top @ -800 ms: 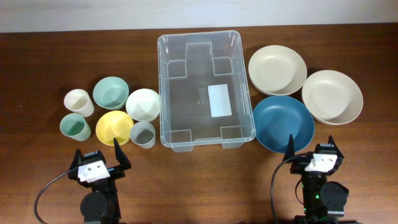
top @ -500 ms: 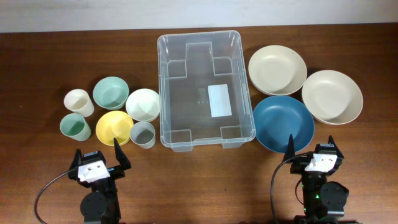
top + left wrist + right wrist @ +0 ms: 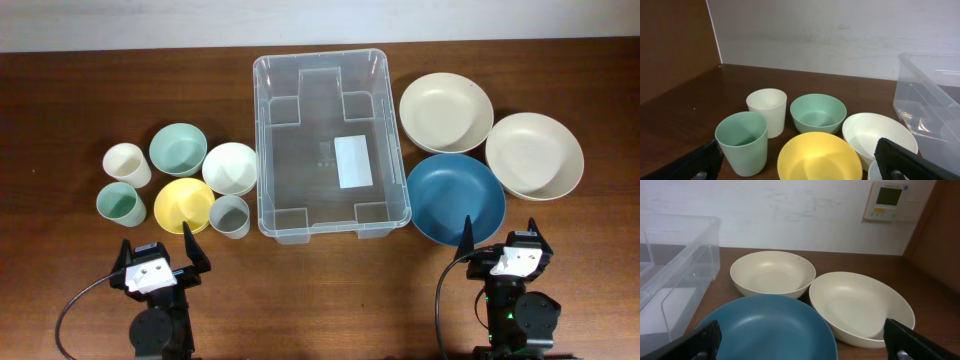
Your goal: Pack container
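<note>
The clear plastic container [image 3: 330, 145] stands empty at the table's middle, a white label on its base; its corner shows in the left wrist view [image 3: 935, 100] and in the right wrist view [image 3: 675, 265]. Left of it sit a cream cup [image 3: 127, 163], a green cup [image 3: 120, 205], a green bowl [image 3: 178, 149], a white bowl [image 3: 231, 167], a yellow bowl [image 3: 184, 204] and a grey cup [image 3: 230, 215]. Right of it sit two cream bowls [image 3: 446, 111] [image 3: 534, 153] and a blue bowl [image 3: 456, 197]. My left gripper [image 3: 158, 250] and right gripper [image 3: 498, 235] are open, empty, near the front edge.
A white wall runs behind the table's far edge [image 3: 320, 20]. A wall thermostat [image 3: 889, 200] shows in the right wrist view. Bare brown table [image 3: 330, 290] lies between the two arms at the front.
</note>
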{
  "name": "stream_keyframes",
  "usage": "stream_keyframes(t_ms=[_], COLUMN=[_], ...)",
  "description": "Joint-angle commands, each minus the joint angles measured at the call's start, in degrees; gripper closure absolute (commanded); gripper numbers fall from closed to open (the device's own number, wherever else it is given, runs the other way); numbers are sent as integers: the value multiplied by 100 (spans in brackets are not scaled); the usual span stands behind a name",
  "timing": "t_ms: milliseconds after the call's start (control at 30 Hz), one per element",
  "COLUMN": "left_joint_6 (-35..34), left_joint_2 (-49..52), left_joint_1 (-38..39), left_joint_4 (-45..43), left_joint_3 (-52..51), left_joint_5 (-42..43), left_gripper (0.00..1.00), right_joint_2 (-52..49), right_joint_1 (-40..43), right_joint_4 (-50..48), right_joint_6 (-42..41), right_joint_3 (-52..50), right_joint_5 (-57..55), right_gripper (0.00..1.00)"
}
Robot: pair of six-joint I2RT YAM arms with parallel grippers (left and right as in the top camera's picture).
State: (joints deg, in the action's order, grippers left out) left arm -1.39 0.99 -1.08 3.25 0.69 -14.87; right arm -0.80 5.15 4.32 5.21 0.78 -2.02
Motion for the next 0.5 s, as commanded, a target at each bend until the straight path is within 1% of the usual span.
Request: stream_keyframes(t_ms=[0, 467], left_joint_6=[-55, -55], left_joint_2=[-22, -22], left_joint_1=[20, 20], left_joint_4=[26, 26], left_joint_3=[-11, -11], left_joint_5=[-39, -42], left_gripper=[1, 1], right_joint_2=[59, 59], right_joint_1=[-22, -22], right_joint_4=[24, 22], right_joint_6=[52, 52], right_joint_3=[-46, -46], right_joint_5=[11, 11], right_gripper=[1, 0])
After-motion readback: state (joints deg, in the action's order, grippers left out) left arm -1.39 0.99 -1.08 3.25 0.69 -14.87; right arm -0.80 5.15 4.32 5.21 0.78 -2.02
